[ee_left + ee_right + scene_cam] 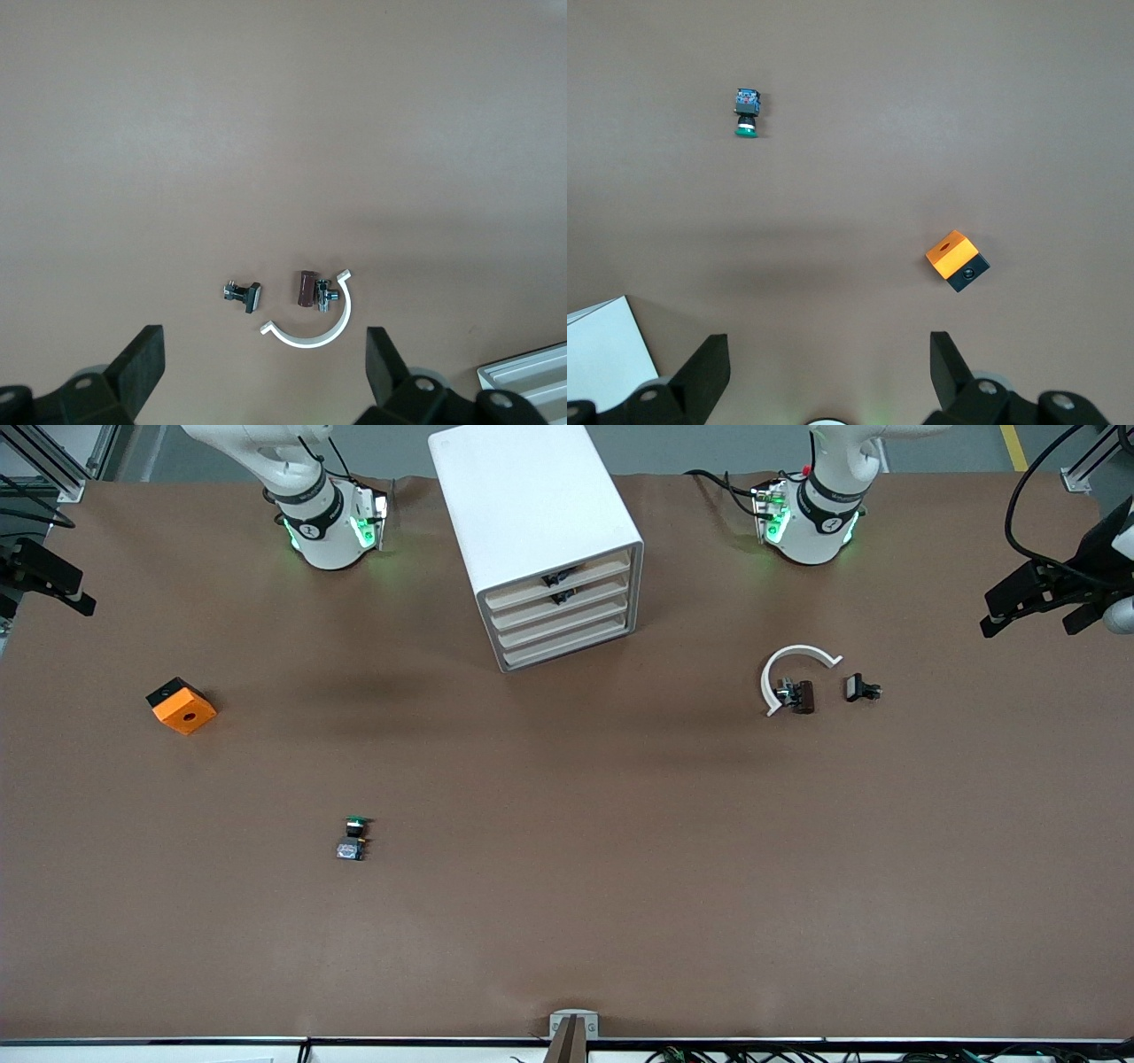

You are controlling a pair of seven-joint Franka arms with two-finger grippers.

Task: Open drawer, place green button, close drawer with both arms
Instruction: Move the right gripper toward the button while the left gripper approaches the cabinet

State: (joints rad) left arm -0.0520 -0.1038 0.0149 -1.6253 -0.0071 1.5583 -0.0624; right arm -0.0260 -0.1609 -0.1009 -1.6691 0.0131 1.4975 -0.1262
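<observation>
The white cabinet stands at the table's middle, close to the arms' bases. Its four cream drawer fronts are all shut; the drawer is third from the top. The button, green cap on a dark base, lies on the table toward the right arm's end, nearer the front camera; it also shows in the right wrist view. My left gripper is open and empty, held high by its base, over the table beside the white ring. My right gripper is open and empty, high by its base.
An orange block with a hole lies toward the right arm's end. A white curved ring with small dark parts lies toward the left arm's end. My black gripper fingers hang over both table ends.
</observation>
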